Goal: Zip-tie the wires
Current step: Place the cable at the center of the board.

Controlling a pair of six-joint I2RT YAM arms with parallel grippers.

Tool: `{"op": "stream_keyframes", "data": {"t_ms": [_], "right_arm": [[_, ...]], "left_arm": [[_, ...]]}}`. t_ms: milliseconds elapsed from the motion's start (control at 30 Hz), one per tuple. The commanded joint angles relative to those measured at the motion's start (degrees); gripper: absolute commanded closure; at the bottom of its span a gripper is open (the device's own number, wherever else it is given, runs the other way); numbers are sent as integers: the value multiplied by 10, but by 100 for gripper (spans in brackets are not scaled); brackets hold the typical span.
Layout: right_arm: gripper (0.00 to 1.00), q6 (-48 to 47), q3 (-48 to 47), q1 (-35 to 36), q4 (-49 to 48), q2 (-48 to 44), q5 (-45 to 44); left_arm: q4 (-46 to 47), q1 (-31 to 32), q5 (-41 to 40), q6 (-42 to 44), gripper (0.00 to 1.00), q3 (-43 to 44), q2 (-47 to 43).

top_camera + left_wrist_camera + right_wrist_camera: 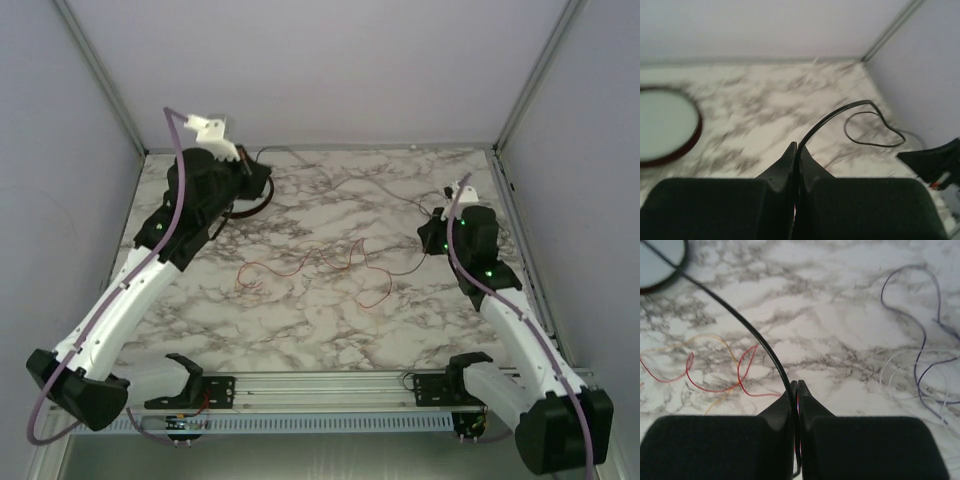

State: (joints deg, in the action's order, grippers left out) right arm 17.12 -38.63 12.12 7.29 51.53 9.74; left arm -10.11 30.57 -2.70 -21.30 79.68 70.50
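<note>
Marble table (300,335): the wires (310,262) lie loose, unbundled, no tie on. My left gripper (796,146) and right gripper (797,384) each pinch a black strand (840,109).

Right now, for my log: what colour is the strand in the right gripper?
The strand is black; see right wrist view.

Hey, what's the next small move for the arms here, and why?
Probably lower the left gripper and right gripper and let the black wire go: both are shut on a black wire, while the red wires lie loose on the marble table.
</note>
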Motion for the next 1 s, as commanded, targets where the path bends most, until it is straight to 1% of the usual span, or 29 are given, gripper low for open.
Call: {"op": "stream_keyframes", "data": {"t_ms": [0,133,200,267,400,567,867,967], "right_arm": [[100,-26,-65,30,115,61,-35],[100,-32,-124,74,181,123,-79],[100,-30,-147,97,207,149,-97],[100,-25,-161,125,223,177,-111],[100,-3,-176,157,237,222,-139],[100,22,-179,179,220,264,-174],[100,24,-168,182,206,288,-191],[98,23,-165,182,195,299,-178]], "left_arm": [[-45,-58,4,-19,100,-107,-50],[-55,-112,-4,-28,100,-207,-83],[-43,-150,21,-41,100,-257,-99],[-35,-166,32,-48,100,-298,-110],[-20,-175,50,-65,100,-364,-113],[36,-177,70,-97,100,-434,-104],[89,-177,68,-112,100,-497,-65],[94,-177,60,-111,97,-508,-56]]}}
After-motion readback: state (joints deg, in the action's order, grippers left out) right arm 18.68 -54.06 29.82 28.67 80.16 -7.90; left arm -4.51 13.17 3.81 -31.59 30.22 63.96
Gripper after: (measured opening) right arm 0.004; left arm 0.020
